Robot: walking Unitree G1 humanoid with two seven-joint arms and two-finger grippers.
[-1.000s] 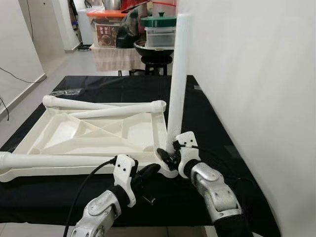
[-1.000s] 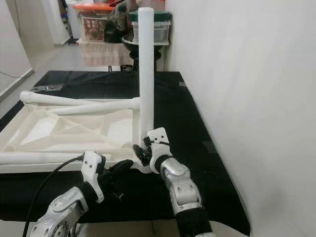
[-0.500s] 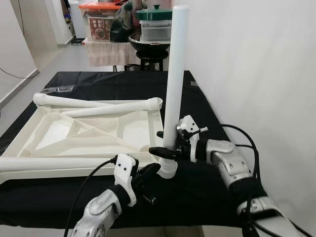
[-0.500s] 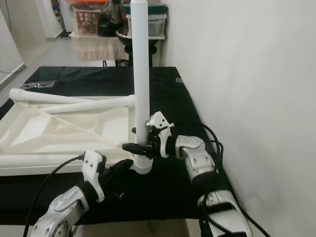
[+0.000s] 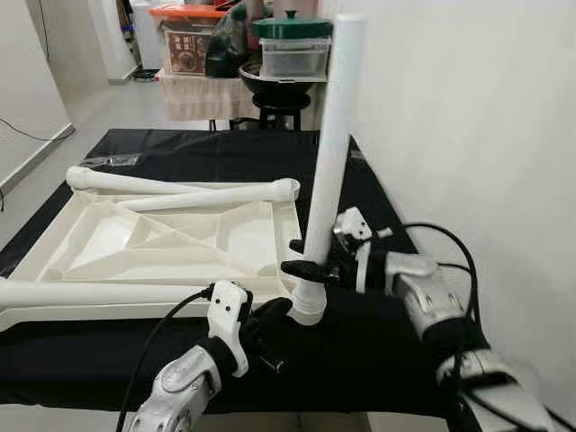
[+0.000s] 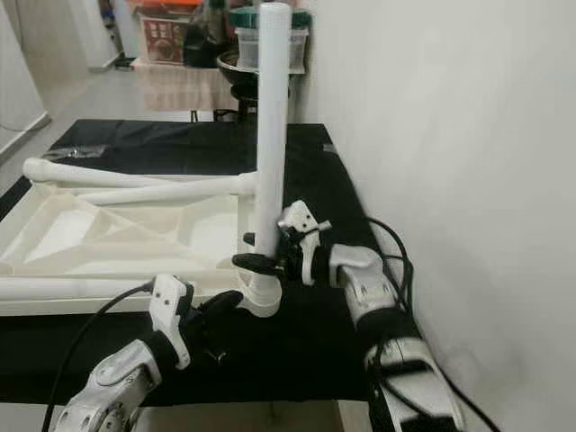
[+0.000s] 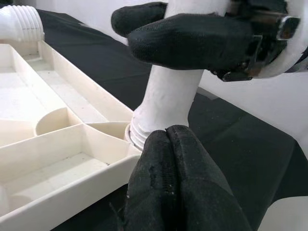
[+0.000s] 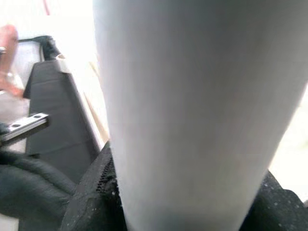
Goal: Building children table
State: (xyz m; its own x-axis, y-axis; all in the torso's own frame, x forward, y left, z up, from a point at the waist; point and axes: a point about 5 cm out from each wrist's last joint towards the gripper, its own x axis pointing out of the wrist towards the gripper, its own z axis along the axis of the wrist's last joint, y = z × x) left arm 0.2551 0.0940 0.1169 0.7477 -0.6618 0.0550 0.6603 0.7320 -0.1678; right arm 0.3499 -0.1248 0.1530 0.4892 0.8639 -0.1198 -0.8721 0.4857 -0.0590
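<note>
The right tool (image 5: 310, 268) reaches in sideways, clamped around a white table leg (image 5: 329, 162) standing upright in the near right corner of an upturned tabletop (image 5: 171, 243). The left tool (image 5: 274, 310), fingers pressed together, points at the leg's base.

Our two arms are built of smooth silver shells jointed in rounded segments, with darker black bands at the joints. Each wrist carries a white plastic housing. Our left gripper (image 5: 274, 312) has black fingers (image 7: 180, 187) with a matte, slightly grainy surface and a faint seam along each. A black cable runs from the white housing on the left wrist back down along the forearm. Our right gripper (image 5: 301, 267) has the same black fingers, with a small silver metal bracket and screws by its base. A black cable loops in an arc over the right forearm, and a smaller one lies close to the wrist.
</note>
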